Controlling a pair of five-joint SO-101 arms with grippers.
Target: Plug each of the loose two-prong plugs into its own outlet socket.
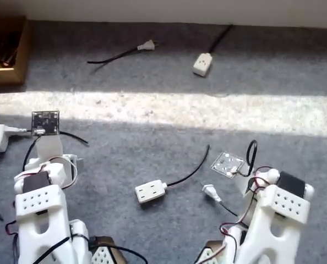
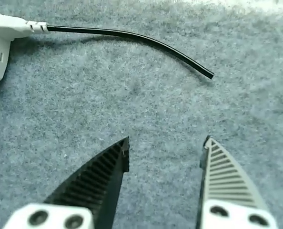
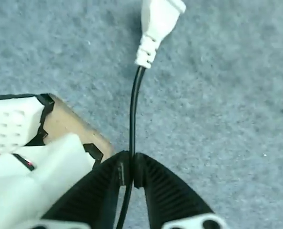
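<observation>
A bright sunlit band [image 1: 207, 110] is cast across the carpet [image 1: 152, 159] from 9 to 3 o'clock; elsewhere even shade is seen.

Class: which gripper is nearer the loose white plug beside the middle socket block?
Right. The right gripper is shut on the cable just behind the plug; the left gripper is open over carpet, far from it.

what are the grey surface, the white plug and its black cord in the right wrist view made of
Grey surface: looks like short-pile carpet or felt, matte; fuzzy speckled fibres.
White plug: probably moulded plastic, smooth; ribbed strain relief.
Black cord: likely rubber or vinyl sheath, smooth with faint sheen, pinched in the right tool.
</observation>
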